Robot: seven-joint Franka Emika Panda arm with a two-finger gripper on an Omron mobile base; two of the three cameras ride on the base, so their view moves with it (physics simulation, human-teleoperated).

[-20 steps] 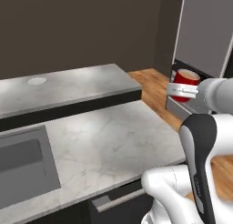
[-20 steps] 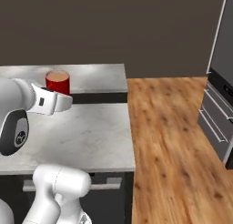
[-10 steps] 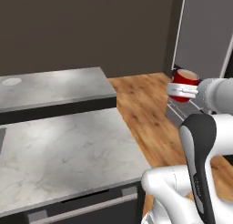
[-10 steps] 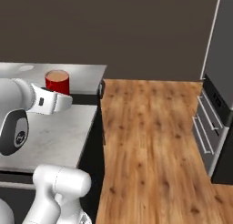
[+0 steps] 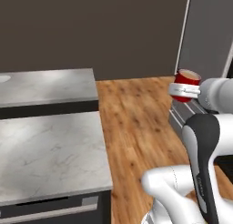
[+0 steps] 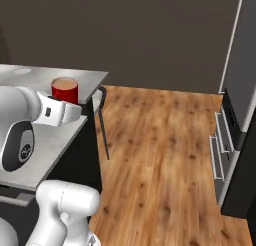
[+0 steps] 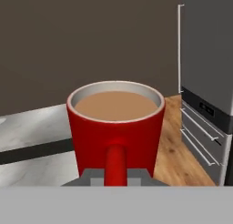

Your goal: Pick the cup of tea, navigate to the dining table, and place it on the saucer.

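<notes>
The cup of tea (image 5: 187, 78) is a glossy red mug holding tan liquid, carried upright in the air above the wooden floor. My gripper (image 5: 181, 90) is shut on it by the handle side. From the right base the cup of tea (image 6: 65, 89) sits above the gripper (image 6: 62, 110). In the hand view the cup of tea (image 7: 116, 125) stands close, its handle between the gripper (image 7: 116, 176) fingers. The dining table (image 5: 50, 85) is the far marble slab to the left, also the dining table (image 6: 45, 75). The saucer (image 6: 22, 70) lies pale on it, far left.
A nearer marble counter (image 5: 50, 150) over dark drawers lies in front of the table. A black stool (image 6: 102, 115) stands at the table's end. A tall grey appliance (image 6: 245, 70) with drawers (image 6: 220, 145) lines the right wall. Wooden floor (image 6: 160, 155) runs between.
The whole scene has slid left in both base views, so the base has moved. The sink has left the view. The cup stays in the shut gripper, in the same place relative to the arm.
</notes>
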